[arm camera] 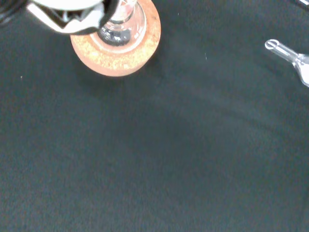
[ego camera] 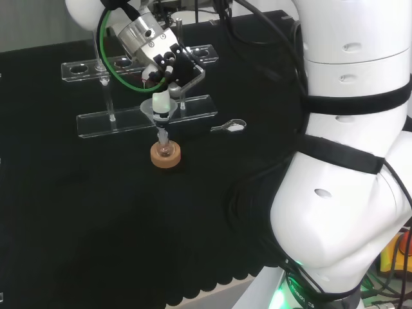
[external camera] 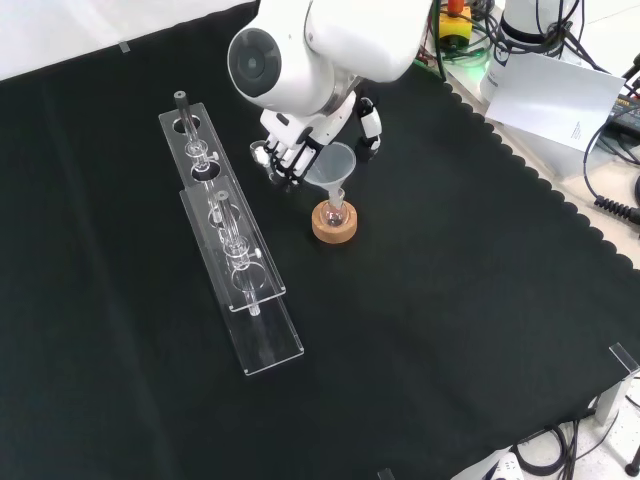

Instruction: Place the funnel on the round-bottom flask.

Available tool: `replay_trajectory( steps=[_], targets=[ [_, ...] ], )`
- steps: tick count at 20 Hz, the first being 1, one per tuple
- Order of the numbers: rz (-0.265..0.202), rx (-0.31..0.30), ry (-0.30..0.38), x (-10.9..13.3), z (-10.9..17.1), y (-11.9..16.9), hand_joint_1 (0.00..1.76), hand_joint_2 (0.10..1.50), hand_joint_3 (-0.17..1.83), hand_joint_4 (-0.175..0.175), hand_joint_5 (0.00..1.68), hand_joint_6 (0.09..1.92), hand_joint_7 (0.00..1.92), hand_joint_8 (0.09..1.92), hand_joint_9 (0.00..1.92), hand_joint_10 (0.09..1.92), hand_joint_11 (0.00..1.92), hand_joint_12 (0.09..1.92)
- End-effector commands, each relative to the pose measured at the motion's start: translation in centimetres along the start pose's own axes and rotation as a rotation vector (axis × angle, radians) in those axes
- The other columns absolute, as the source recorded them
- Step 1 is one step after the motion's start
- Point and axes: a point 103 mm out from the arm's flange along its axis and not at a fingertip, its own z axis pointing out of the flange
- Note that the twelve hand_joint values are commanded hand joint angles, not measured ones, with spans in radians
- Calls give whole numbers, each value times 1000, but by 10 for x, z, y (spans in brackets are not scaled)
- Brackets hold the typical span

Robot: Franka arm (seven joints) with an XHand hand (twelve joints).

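Hand (external camera: 300,140) with fingers curled round the funnel (external camera: 335,165), stem down in the neck of the round-bottom flask (external camera: 335,211) on its cork ring (external camera: 333,224). Mid-worktop (external camera: 450,300), far from every edge. Open cloth right of it in the front view; clear rack (external camera: 235,260) near on the left, small clear piece (ego camera: 230,126) beside in the head view.

We see matt black cloth (external camera: 450,300); a grainy, rough cork ring (arm camera: 116,60) under the glossy clear-glass flask (arm camera: 123,26); a translucent smooth plastic funnel (external camera: 335,165); a clear glossy acrylic rack (external camera: 235,270); glossy white arm links (ego camera: 347,161)
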Motion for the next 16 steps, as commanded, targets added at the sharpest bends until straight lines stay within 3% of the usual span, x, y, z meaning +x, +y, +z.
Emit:
replay_trajectory(
  steps=[1,4,9,16],
  targets=[
    [-2,18,0,0,0,-4,799,566,597,-51,0,87,0,87,29,794,28,1436],
    [4,-5,2,-2,-2,-10,785,567,563,-51,0,87,0,87,6,802,16,1436],
    [22,-90,21,-12,-7,-26,756,576,507,-50,0,87,0,87,0,759,5,1434],
    [41,-164,90,-38,-13,-54,720,586,486,-51,0,87,0,87,0,754,3,1434]
  ],
)
